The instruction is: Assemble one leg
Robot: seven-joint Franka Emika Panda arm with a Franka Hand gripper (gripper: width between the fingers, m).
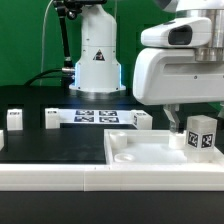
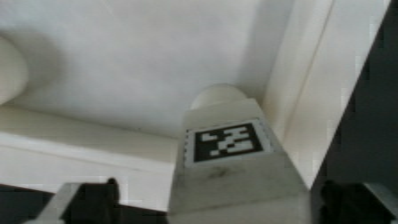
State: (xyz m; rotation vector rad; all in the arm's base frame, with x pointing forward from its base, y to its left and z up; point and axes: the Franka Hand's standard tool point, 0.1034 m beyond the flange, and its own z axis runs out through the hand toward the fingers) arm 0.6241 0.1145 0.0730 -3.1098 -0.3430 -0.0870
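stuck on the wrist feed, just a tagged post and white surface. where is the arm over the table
Observer: The gripper is over the wide white panel, toward the exterior view's right.
Operator: any other parts lying around
Observer: Yes, two small white blocks, one and another, sit on the black table, toward the exterior view's left.
Operator: and the marker board
Observer: The marker board lies behind the panel, near the middle.

Wide white panel (image 1: 150, 152) up front, marker board (image 1: 95, 116) behind it on the black table (image 1: 60, 145).
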